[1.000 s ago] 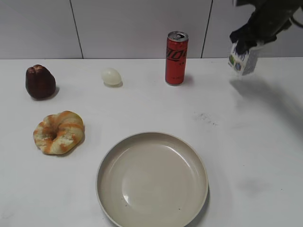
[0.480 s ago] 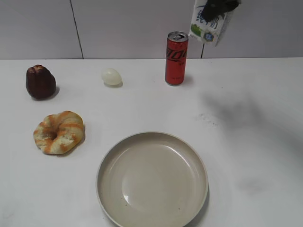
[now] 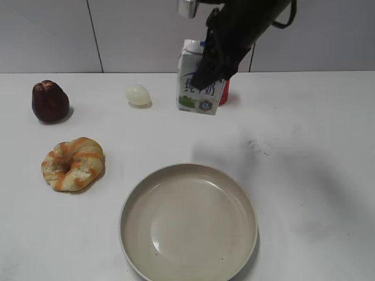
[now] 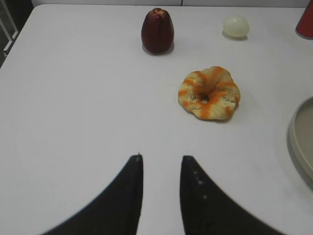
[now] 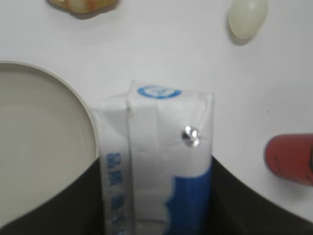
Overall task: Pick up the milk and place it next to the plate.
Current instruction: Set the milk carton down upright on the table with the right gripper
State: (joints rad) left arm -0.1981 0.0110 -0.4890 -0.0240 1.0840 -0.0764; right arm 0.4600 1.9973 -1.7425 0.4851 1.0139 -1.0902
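The milk [image 3: 193,88] is a white carton with blue characters and a green strip at its base. My right gripper [image 3: 220,55] is shut on its upper part and holds it in the air in front of the red can, beyond the plate. In the right wrist view the milk [image 5: 156,161] sits between the two dark fingers [image 5: 156,215], base pointing away. The plate [image 3: 132,205] is a wide beige dish at the front centre; its rim also shows in the right wrist view [image 5: 78,100]. My left gripper [image 4: 160,159] is open and empty over bare table.
A red soda can [image 3: 225,92] stands mostly hidden behind the milk. A pale egg [image 3: 137,94], a dark red fruit [image 3: 49,101] and an orange-streaked bread ring [image 3: 73,163] lie to the left. The white table ends at a tiled wall.
My right gripper has carried the milk from the far right, up and leftward, then down in front of the can. The left gripper's earlier state was the same as now.
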